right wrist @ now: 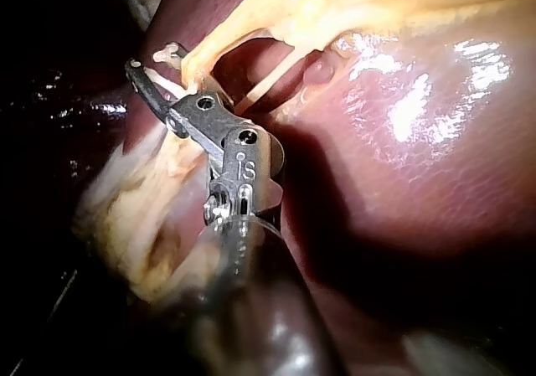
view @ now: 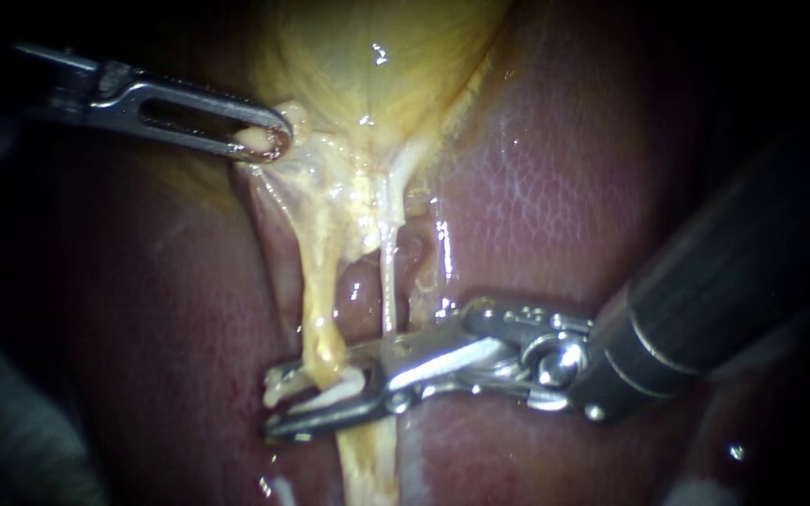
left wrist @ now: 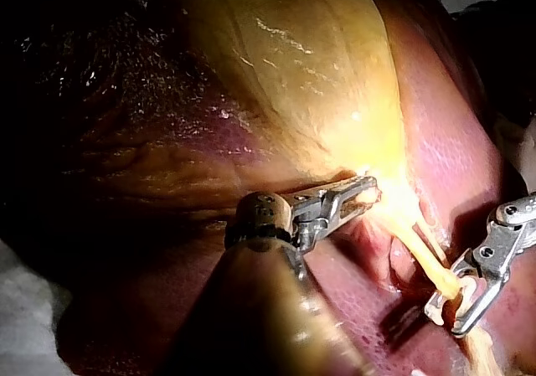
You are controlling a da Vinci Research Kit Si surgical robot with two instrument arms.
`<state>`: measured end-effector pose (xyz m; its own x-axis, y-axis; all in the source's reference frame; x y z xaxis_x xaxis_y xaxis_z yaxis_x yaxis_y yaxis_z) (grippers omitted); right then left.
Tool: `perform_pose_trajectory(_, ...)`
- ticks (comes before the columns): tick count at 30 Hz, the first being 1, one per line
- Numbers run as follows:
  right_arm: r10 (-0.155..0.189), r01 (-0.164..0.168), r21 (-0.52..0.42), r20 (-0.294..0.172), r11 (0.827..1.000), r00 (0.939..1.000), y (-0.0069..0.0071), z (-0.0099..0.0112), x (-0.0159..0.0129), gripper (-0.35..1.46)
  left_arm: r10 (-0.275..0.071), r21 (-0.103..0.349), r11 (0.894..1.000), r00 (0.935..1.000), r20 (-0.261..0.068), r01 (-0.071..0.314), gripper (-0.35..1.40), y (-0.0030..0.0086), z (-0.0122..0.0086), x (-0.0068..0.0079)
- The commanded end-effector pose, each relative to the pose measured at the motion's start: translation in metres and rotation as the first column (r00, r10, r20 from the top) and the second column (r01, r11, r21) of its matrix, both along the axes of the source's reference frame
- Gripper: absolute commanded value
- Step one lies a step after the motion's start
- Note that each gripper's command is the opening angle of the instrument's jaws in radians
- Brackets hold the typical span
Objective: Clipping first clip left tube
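White clip astride the left tube, low on it, well below the gallbladder.
Carried in the parted jaws of the right instrument, reaching in over the liver: one jaw either side of the thick yellow tube, gap showing, not clenched. Thin pale right tube just beside, running down to the upper jaw. Left instrument up at the gallbladder's narrow end, jaws clamped on a tag of its yellow tissue. Right wrist view the same: tube between spread jaws, clip ends white beside it.
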<state>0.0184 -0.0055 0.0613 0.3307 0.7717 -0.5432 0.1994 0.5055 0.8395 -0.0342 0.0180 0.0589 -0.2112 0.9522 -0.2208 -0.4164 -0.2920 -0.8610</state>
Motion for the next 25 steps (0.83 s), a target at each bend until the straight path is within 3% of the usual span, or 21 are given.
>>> perform_pose_trajectory(1,-0.002,0.002,-0.001,0.0,1.0,1.0,0.0,0.0,0.0,0.01,0.0,0.0,1.0,1.0,0.0,0.0,-0.35,0.0,0.0,0.0)
perform_pose_trajectory(8,-0.003,0.003,-0.002,0.0,1.0,1.0,0.0,0.0002,-0.0002,-0.35,0.0,0.0,1.0,1.0,0.0,0.0,-0.35,0.0,0.0,0.0)
perform_pose_trajectory(25,-0.005,0.005,-0.004,0.002,1.0,1.0,0.0,0.0006,-0.0005,-0.35,0.0,0.0,1.0,1.0,0.0,0.0,-0.35,0.0,0.0,0.0)
